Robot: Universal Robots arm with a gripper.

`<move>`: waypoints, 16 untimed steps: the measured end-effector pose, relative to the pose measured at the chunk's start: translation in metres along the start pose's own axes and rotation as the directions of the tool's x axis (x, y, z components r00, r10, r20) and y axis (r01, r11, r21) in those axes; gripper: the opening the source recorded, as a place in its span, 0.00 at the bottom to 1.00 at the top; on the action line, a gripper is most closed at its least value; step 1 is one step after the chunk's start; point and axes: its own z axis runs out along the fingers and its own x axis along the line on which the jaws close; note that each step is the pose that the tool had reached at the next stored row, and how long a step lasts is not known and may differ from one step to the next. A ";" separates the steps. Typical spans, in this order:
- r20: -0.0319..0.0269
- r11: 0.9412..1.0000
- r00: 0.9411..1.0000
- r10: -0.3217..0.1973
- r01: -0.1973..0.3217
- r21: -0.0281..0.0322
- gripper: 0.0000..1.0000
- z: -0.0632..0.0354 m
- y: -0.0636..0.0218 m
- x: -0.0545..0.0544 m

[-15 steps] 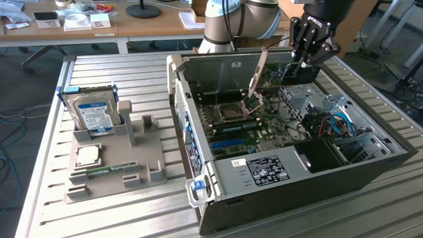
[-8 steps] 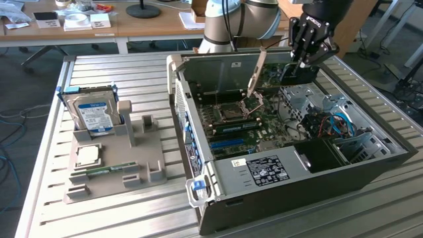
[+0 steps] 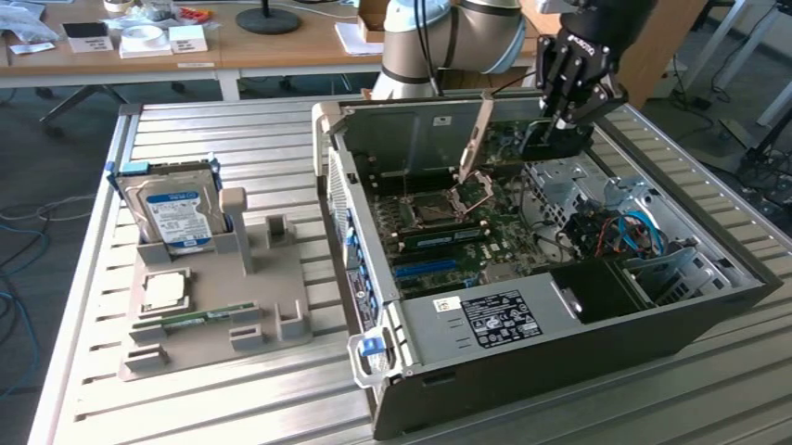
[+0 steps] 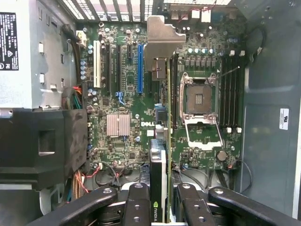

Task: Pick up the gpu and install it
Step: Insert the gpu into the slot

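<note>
Green gpu (image 4: 158, 160) stands edge-on, clamped between the black fingers (image 4: 136, 207) over the motherboard (image 4: 117, 94).

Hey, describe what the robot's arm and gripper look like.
The silver-grey, rounded robot arm carries thin black cables. The black gripper has jointed fingers with round pins and small white lettering on its body.

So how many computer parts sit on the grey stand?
3: the hard drive standing upright at the back, the processor flat in the middle, the memory stick lying at the front. None seems hidden.
</note>
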 end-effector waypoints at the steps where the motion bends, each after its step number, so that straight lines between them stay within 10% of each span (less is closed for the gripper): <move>1: 0.000 1.000 1.000 0.001 -0.001 0.000 0.27 0.0010 0.0013 0.000; 16: 0.000 1.000 1.000 0.019 -0.019 0.001 0.27 0.0159 0.0106 0.003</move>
